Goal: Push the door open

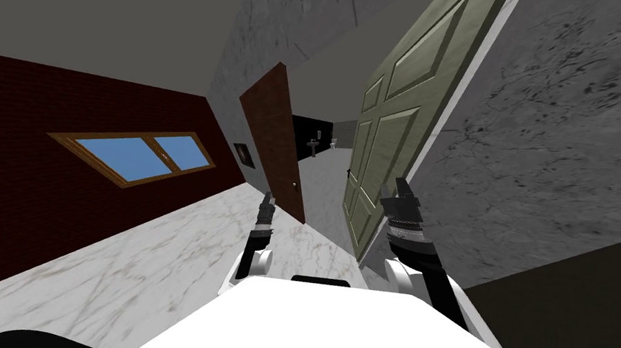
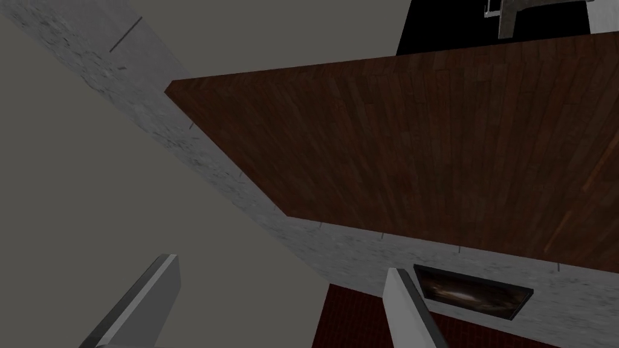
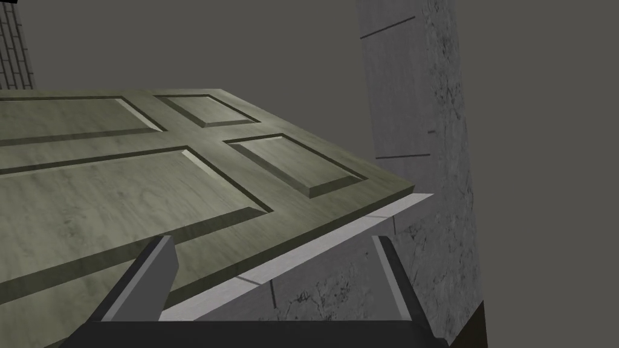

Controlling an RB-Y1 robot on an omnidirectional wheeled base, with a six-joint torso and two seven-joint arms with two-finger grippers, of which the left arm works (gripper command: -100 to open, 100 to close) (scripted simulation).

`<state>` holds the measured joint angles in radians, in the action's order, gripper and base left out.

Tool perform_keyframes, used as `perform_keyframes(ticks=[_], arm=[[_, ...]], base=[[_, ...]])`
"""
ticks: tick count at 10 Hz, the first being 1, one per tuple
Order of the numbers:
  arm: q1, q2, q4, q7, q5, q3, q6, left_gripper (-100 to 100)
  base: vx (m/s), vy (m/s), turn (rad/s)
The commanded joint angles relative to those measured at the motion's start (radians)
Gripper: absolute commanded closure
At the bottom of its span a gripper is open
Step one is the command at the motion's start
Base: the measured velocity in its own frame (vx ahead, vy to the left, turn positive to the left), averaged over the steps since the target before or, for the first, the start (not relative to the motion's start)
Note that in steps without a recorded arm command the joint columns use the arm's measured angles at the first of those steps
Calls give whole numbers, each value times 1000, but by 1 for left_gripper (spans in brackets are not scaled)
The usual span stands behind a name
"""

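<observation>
- Head view: the green door [image 1: 395, 120] stands right of centre. Its near edge lies close against its white jamb [image 1: 437, 131], which runs along the grey wall [image 1: 562, 128]. A dark handle [image 1: 350, 173] sits on the door's far edge.
- The right gripper [image 1: 398, 191] is raised at the green door's near edge, by the jamb. The left gripper [image 1: 268, 203] is raised further left, in front of a brown door [image 1: 272, 140] that is also ajar.
- Between the two doors a passage runs to a black area with a small sink [image 1: 314, 144]. A window [image 1: 138, 154] sits in the red wall [image 1: 25, 170] at far left, above the marble floor [image 1: 136, 265].
- Left wrist view: the fingers [image 2: 151, 302] are spread wide and hold nothing. They are aimed at the brown door's face. A dark picture [image 2: 471, 291] hangs on the wall beside that door.
- Right wrist view: the fingers [image 3: 151, 275] are spread and empty. One lies over the green door's panelled face and the other over the grey wall, with the jamb between them. Whether a tip touches the door, I cannot tell.
</observation>
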<state>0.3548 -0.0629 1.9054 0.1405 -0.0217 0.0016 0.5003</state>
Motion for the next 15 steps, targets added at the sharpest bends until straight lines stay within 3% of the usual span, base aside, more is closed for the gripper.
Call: perform_keyframes(ticks=[1,7,8,12,15], arm=[[-14,-6,-46,-4,-4,1,14,-100],[-87,-16,-224,-13,-14,4,55,-100],[-87,-16,-231,-13,-14,4,55,-100],[-139,-19,-358,-19,-21,6,84,-100],[-165,-18,-424,-22,-24,7,98,-100]], base=[[67,110,-119],[67,126,-140],[50,76,-49],[46,94,-132],[53,110,-104]])
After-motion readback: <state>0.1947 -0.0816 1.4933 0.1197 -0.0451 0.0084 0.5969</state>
